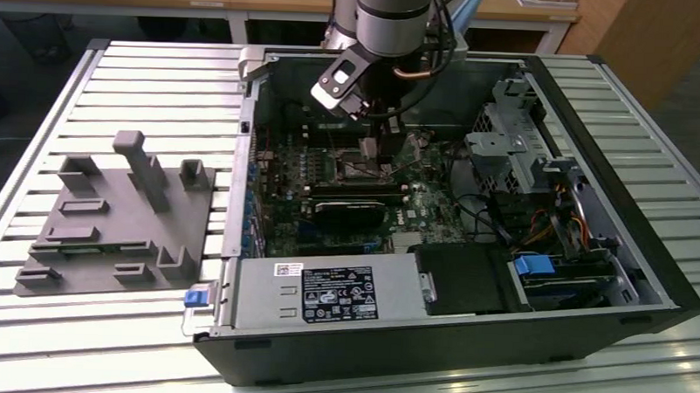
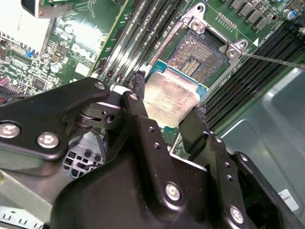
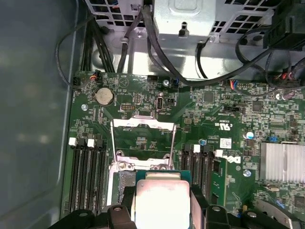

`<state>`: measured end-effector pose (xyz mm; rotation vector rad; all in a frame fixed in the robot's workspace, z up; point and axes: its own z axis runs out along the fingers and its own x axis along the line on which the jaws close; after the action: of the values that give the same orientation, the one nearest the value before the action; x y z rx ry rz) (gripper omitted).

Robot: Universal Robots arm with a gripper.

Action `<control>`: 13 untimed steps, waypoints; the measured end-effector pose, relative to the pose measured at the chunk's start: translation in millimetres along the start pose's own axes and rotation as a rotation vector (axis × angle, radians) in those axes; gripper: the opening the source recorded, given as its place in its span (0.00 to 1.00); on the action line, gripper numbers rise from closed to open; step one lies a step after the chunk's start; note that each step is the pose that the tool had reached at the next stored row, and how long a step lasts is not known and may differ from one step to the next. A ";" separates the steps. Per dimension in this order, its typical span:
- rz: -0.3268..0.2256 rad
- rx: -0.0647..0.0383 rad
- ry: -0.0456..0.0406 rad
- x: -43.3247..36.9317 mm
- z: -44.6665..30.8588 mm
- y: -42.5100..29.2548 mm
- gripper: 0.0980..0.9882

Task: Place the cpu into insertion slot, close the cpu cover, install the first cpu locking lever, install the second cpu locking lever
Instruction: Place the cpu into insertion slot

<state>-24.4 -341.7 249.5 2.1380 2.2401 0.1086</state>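
Silver cpu (image 2: 174,93) is sitting pinched in our hand (image 2: 167,98), hovering near the empty insertion slot (image 2: 200,50). We're seeing the cpu cover (image 3: 143,124) standing open.

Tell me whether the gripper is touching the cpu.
Touching. In the second wrist view the gripper has its jaws pressed on opposite edges of the cpu.

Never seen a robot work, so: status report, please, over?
Pincer shut on cpu. Cpu not yet in slot; slot bare. Cover open, off the slot.
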 end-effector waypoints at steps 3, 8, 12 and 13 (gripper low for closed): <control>0.004 0.000 -0.0007 4.1 3.5 -1.0 0.50; 0.007 0.000 -0.0010 5.4 8.9 -2.3 0.50; 0.007 0.000 -0.0010 5.4 12.9 -2.9 0.50; 0.007 0.000 -0.0010 5.4 13.5 -2.9 0.50</control>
<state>-26.5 -336.2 235.9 2.1456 2.2320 0.1080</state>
